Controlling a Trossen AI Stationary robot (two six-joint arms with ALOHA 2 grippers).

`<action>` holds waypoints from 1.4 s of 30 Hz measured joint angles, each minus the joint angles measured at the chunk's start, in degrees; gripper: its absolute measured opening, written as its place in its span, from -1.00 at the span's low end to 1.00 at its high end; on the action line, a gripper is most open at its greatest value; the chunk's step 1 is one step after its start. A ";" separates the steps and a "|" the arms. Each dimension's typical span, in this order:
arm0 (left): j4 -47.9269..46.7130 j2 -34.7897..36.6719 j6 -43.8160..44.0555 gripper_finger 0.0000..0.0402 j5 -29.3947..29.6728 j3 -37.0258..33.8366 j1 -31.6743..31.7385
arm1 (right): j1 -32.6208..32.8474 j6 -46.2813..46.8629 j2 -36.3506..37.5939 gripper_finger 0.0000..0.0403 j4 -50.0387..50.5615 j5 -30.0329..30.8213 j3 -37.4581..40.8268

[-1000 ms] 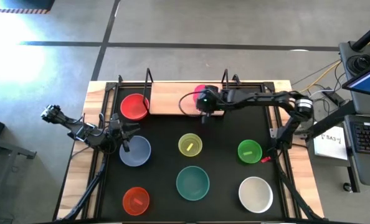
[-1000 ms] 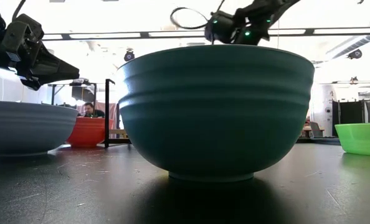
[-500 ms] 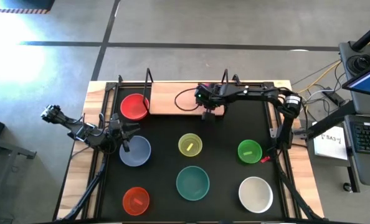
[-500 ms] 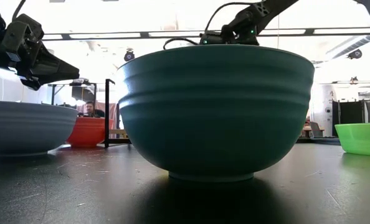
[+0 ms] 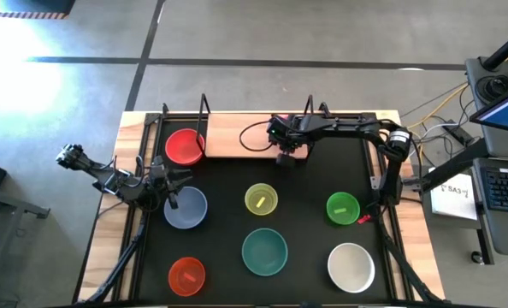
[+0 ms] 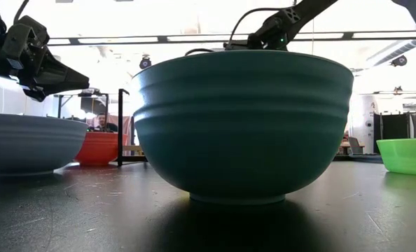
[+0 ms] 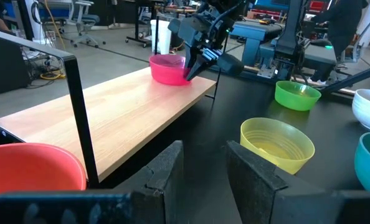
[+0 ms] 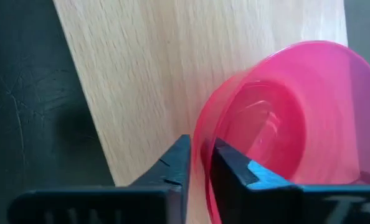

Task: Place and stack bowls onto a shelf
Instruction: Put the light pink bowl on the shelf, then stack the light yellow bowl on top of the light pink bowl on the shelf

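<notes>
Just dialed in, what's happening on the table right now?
The right gripper is at the shelf, its fingers straddling the rim of the magenta bowl, which sits on the board's right end. A red bowl sits on the mat just left of the shelf. The left gripper hangs open over the blue-grey bowl. Yellow, green, teal, white and orange-red bowls wait on the black mat.

Robotics lab/workshop: bare concrete floor (image 5: 280,34), ceiling strip lights (image 6: 397,35), office chairs (image 7: 79,12), equipment racks (image 6: 397,129), laptop (image 5: 504,111) and cabling (image 5: 438,107) beside the rig table (image 5: 134,124).
</notes>
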State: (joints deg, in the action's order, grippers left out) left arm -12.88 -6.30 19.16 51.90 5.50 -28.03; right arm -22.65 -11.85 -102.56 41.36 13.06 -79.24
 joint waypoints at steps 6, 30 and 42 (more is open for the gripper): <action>0.00 0.01 0.00 -0.48 0.00 0.00 0.00 | 0.12 -0.18 0.04 -0.41 0.44 0.02 -1.35; 0.00 0.01 0.00 -0.48 0.00 0.00 0.00 | 10.19 18.44 0.98 -0.17 19.27 -1.07 -13.42; 0.00 0.01 0.00 -0.48 0.00 0.00 0.00 | 18.27 42.37 -0.67 -0.17 19.24 -8.02 -13.27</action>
State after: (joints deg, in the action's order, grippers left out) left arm -12.88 -6.29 19.16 51.90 5.50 -28.03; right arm -4.39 30.52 -103.22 60.59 5.04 -92.51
